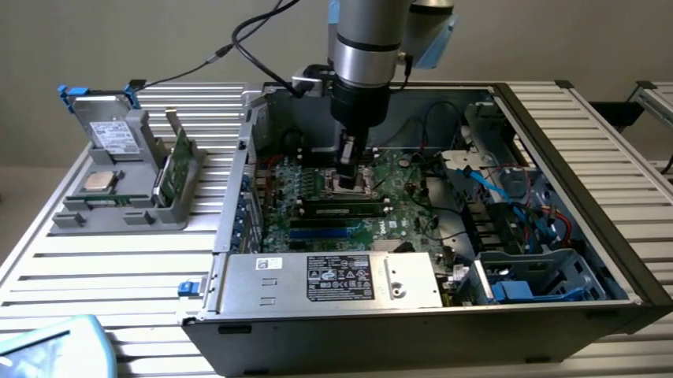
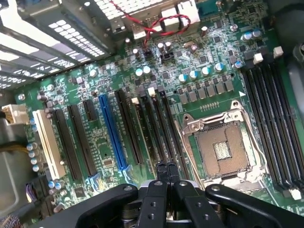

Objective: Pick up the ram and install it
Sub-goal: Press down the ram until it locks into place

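A thin green ram stick [image 1: 179, 165] stands on edge in the grey holder [image 1: 116, 211] on the table, at the exterior view's left, outside the computer case [image 1: 421, 315]. My gripper [image 1: 348, 167] hangs inside the open case, low over the motherboard [image 1: 315, 228] near the processor socket [image 1: 347, 183]. The fingers [image 2: 161, 173] are pressed together with nothing between them. In the wrist view they sit over the long black memory slots [image 2: 154, 126] beside the open socket [image 2: 221, 149]. Nothing lies across the slots just in front of the gripper.
The holder also carries a hard drive [image 1: 110, 135] and a square silver processor chip [image 1: 100, 181]. A power supply [image 1: 331, 279] fills the case's front. Blue and red cables [image 1: 515, 197] and a drive cage [image 1: 537, 276] crowd the right side.
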Robot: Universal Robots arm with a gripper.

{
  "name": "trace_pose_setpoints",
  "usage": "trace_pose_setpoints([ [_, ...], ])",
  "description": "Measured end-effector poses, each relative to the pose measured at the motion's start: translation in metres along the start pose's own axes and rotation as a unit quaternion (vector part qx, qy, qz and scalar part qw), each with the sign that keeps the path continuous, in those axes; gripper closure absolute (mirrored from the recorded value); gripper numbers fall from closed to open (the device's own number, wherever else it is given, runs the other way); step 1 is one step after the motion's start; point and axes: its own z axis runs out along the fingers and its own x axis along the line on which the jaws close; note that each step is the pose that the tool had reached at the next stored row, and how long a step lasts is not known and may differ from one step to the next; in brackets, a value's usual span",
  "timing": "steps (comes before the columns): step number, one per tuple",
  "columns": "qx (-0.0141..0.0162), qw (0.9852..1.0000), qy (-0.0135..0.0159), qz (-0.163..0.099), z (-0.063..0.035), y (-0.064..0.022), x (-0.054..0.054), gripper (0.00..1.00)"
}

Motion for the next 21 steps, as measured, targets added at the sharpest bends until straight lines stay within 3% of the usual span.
trace_pose_setpoints([
  [5,-0.0045,0.9991,-0.0015,0.043,0.0007,0.0000,0.0000,0.89],
  [10,-0.0090,0.9963,-0.0032,0.086,0.0012,0.0000,-0.0001,0.89],
  [15,-0.0134,0.9917,-0.0048,0.128,0.0016,-0.0001,-0.0001,0.89],
  [21,-0.0187,0.9838,-0.0066,0.178,0.0020,-0.0001,-0.0002,0.89],
])
